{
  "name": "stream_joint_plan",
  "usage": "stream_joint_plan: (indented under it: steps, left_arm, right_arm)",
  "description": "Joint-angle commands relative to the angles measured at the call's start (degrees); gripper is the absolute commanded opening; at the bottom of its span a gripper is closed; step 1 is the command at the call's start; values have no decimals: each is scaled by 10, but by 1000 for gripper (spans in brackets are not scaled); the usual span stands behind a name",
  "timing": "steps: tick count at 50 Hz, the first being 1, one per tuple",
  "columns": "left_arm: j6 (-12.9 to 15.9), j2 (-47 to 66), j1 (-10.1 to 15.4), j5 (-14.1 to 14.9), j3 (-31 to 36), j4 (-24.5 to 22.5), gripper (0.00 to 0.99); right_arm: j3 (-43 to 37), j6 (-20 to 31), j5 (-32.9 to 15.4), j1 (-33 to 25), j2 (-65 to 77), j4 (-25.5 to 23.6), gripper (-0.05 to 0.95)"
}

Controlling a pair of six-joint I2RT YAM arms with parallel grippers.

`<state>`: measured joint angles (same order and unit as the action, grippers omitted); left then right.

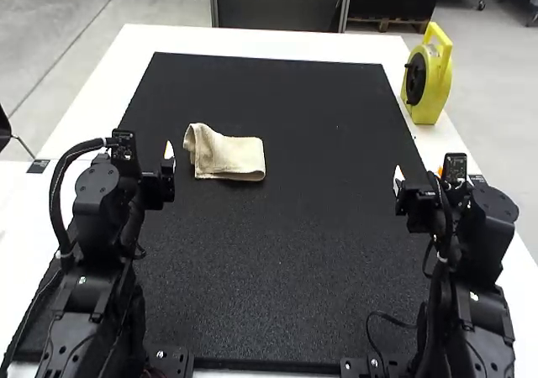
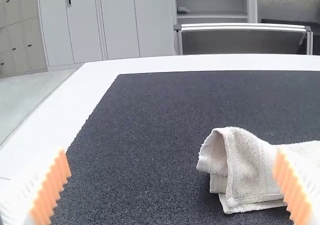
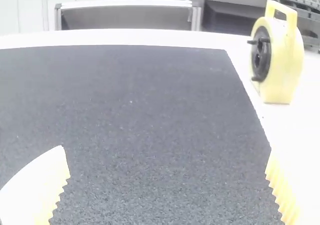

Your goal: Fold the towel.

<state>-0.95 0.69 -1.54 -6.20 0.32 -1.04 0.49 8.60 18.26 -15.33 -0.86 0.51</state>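
The cream rectangular terry towel (image 1: 231, 157), near the flat black mat's (image 1: 277, 252) left edge, seemed mostly folded, its raised end remaining to flatten, while left hand (image 2: 172, 152) and right hand (image 3: 167, 150) were wide open, empty.

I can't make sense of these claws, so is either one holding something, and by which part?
No, nothing is held; the towel lies on the black mat.

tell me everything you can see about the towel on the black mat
The towel is cream, with a fuzzy, terry-like surface and a flatter band along one edge. It lies loosely folded in layers, the end nearer the left gripper arched up in an open curl. It rests on the black mat, left of the middle, and no gripper holds it.
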Motion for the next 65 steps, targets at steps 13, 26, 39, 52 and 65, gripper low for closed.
stream_joint_plan:
  steps: [13,26,39,52,65]
  left_arm:
    - [-5,-8,0,-1,-1,-2,961]
    - [-5,-8,0,-1,-1,-2,961]
    - [-5,-8,0,-1,-1,-2,961]
    - [-5,-8,0,-1,-1,-2,961]
    - [-5,-8,0,-1,-1,-2,961]
  right_arm:
    - [-5,-32,-125,130,8,-16,913]
    - [-5,-32,-131,189,8,-14,913]
    - [-5,-31,-131,192,8,-10,913]
    - [-5,-31,-131,192,8,-10,915]
    - [-5,-31,-131,192,8,-10,913]
